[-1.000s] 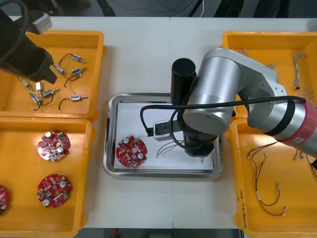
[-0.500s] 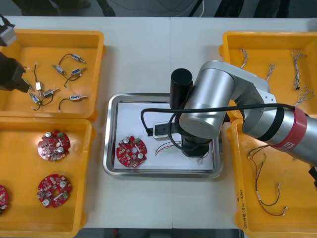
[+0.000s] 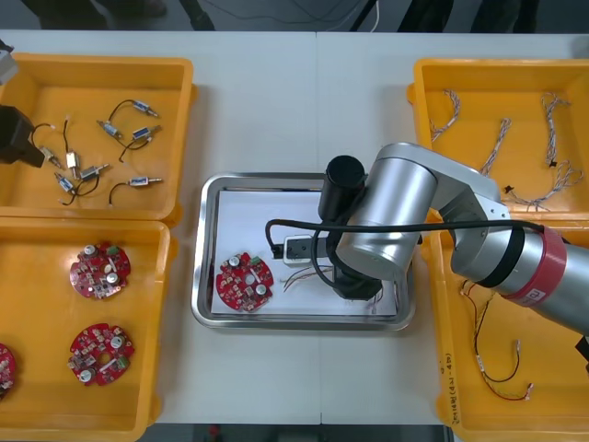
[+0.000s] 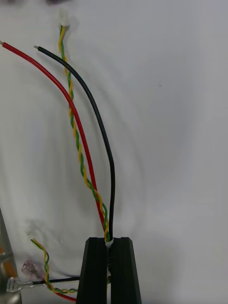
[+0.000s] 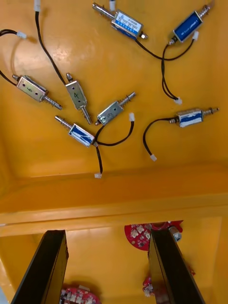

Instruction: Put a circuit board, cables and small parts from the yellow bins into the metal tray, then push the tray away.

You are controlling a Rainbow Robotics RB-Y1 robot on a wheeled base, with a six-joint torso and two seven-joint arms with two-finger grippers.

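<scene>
At the right gripper, closed fingers are pinching the middle of the cable bundle, trailing it inside the metal tray near the circuit board. The left gripper, spread wide, is hovering over small metal parts, probably next.

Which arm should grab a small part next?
Left. The left gripper hangs open at the yellow bin of small metal parts; the right gripper is shut on cables in the metal tray.

Small metal part: handwritten "4" on its side.
Neighbouring part: a handwritten mark, possibly also "4"; cannot tell.
Blue-labelled part: fine print, too small to read.
Near right yellow bin: rim lettering, illegible.
</scene>
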